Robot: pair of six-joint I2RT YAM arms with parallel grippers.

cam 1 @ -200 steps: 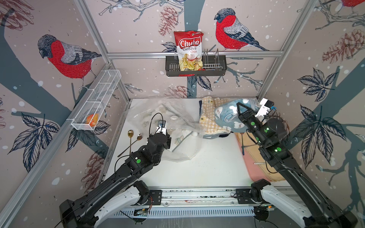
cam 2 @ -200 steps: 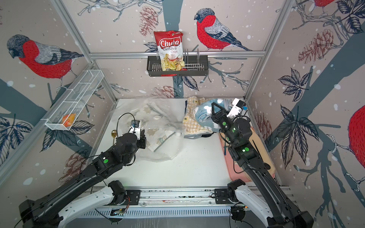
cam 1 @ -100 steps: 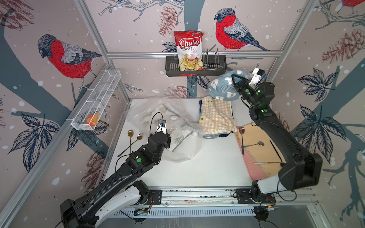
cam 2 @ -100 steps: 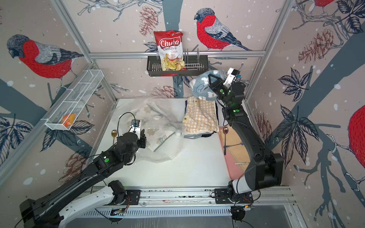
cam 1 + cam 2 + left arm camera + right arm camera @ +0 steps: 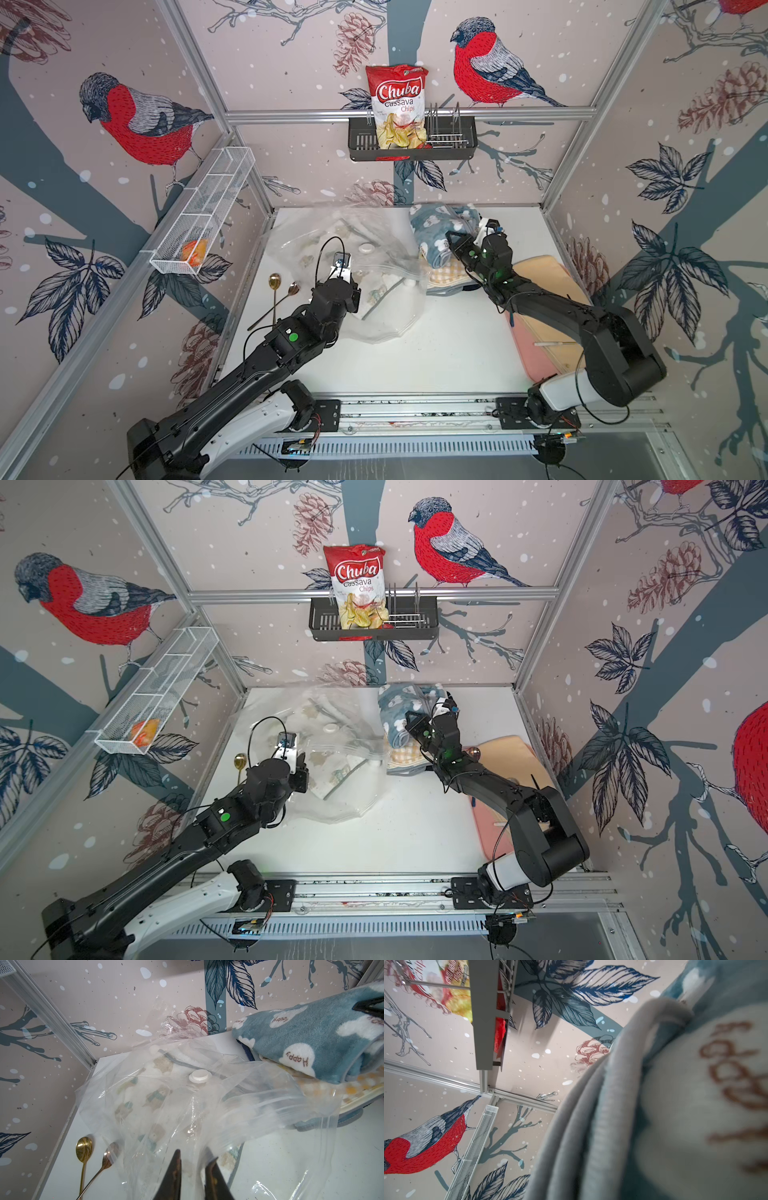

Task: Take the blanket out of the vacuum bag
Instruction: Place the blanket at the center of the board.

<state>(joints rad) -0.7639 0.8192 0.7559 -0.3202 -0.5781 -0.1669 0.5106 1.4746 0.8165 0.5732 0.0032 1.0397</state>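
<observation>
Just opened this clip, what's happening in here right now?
The left gripper pinches the open edge of the crinkly clear plastic vacuum bag. The right gripper is shut on a folded blue fleece blanket with white clouds, which is outside the bag and rests on a yellow checked cloth. A white bear-print blanket is still inside the bag.

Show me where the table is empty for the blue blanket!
Biggest bare patch: front middle of the table, between the vacuum bag, the pink mat and the front rail. A smaller one: the back right corner beside the blue blanket. Crowded: the back middle; spoons along the left edge.
</observation>
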